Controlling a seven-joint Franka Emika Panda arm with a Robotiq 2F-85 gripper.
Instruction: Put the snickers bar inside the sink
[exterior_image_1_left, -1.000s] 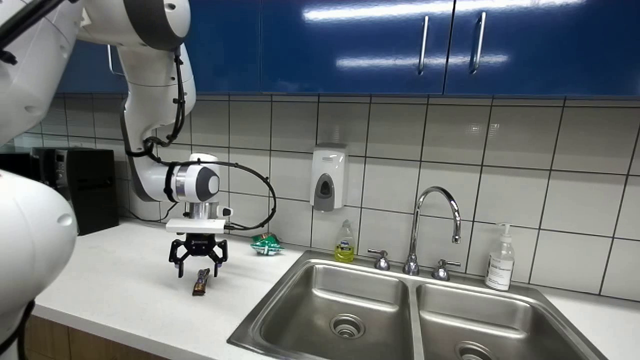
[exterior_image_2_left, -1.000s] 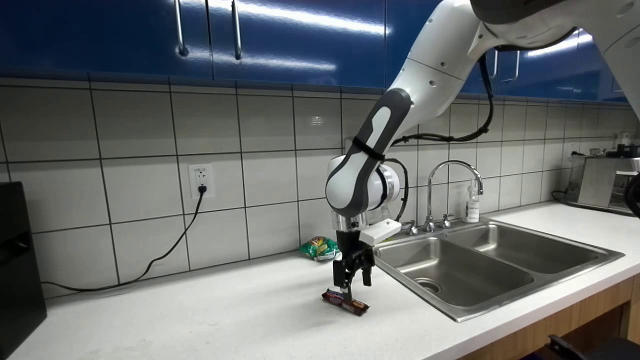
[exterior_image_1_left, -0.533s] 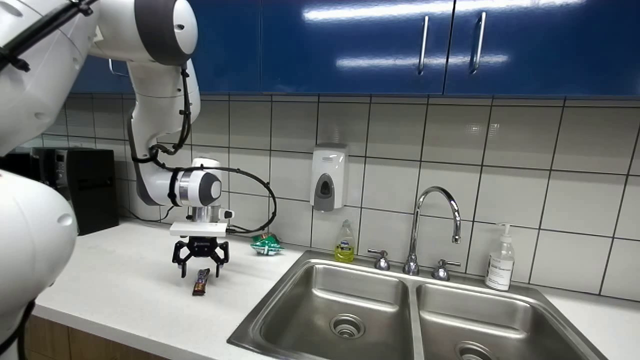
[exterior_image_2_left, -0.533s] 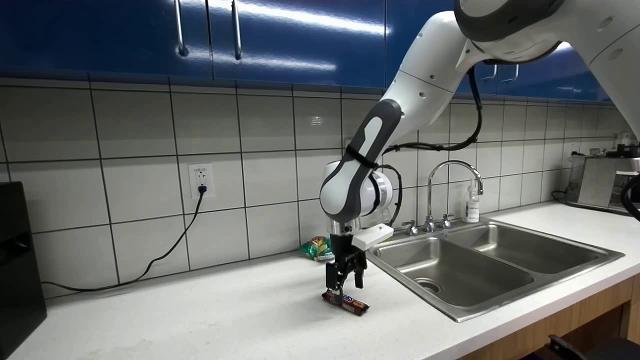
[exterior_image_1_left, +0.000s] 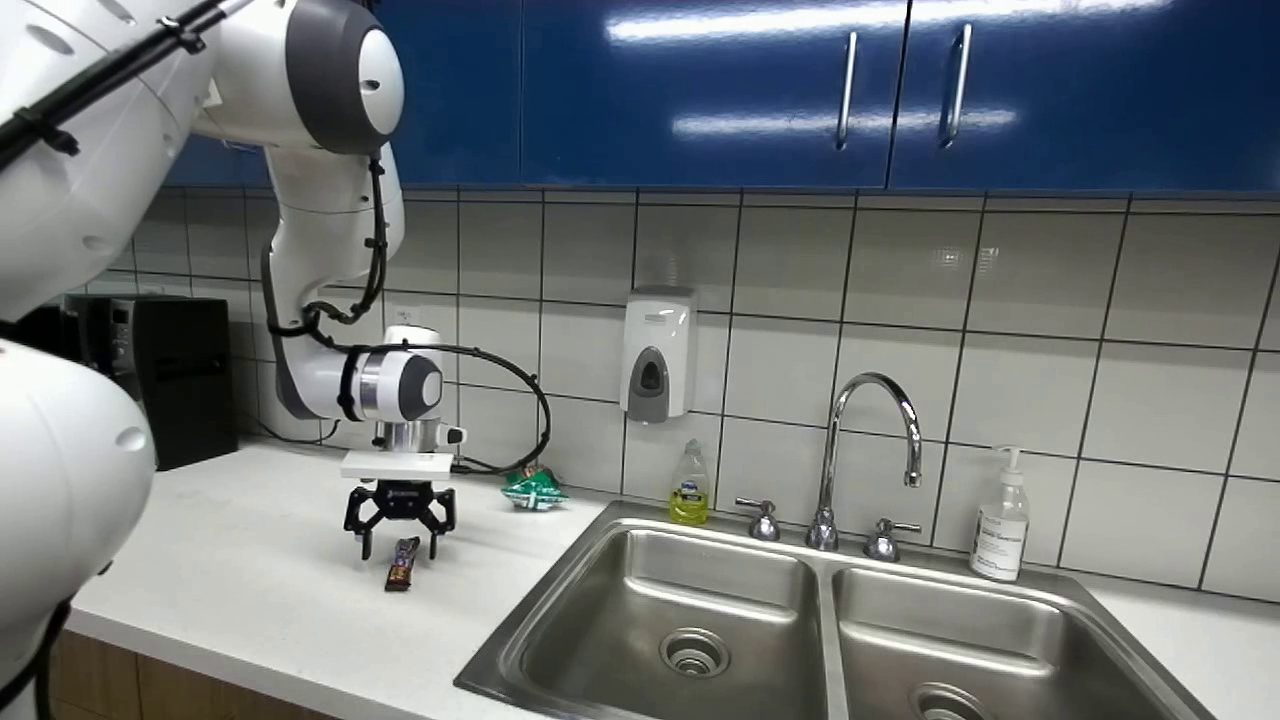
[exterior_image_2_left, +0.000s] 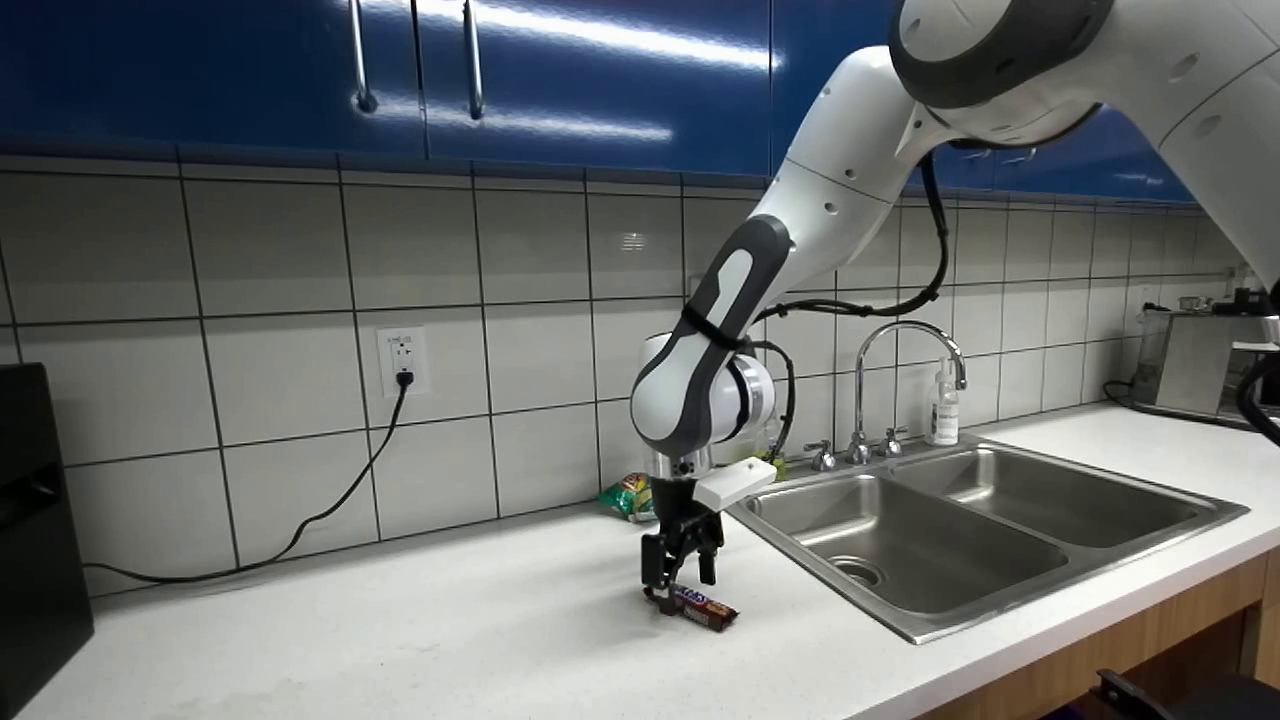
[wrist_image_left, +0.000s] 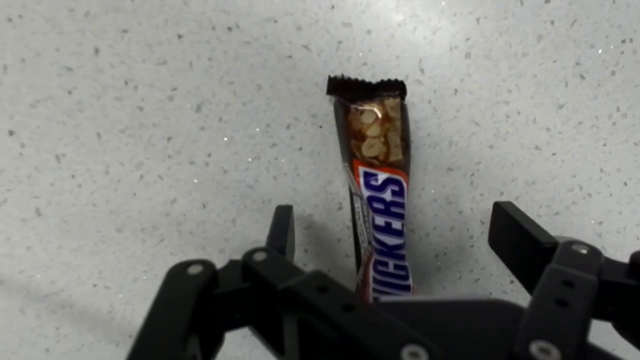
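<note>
The snickers bar (exterior_image_1_left: 401, 568) lies flat on the white counter left of the sink in an exterior view; it also shows in an exterior view (exterior_image_2_left: 708, 609) and in the wrist view (wrist_image_left: 384, 200). My gripper (exterior_image_1_left: 400, 553) is open and low over the bar, one finger on each side. In the wrist view the bar runs between the spread fingers (wrist_image_left: 400, 227) without touching them, and the gripper body hides its near end. In an exterior view a finger covers the bar's left end. The steel sink (exterior_image_1_left: 560, 590) has two basins, and also shows in an exterior view (exterior_image_2_left: 905, 625).
A green snack bag (exterior_image_1_left: 534, 490) lies by the tiled wall behind the gripper. A dish soap bottle (exterior_image_1_left: 690, 487), the faucet (exterior_image_1_left: 828, 470) and a sanitizer bottle (exterior_image_1_left: 1000, 525) stand along the sink's back edge. A black appliance (exterior_image_1_left: 185, 375) stands at the far left.
The arm has lowered and the gripper has come slightly down over the bar, shifting left in an exterior view. The fingers stay open. The bar has not moved.
</note>
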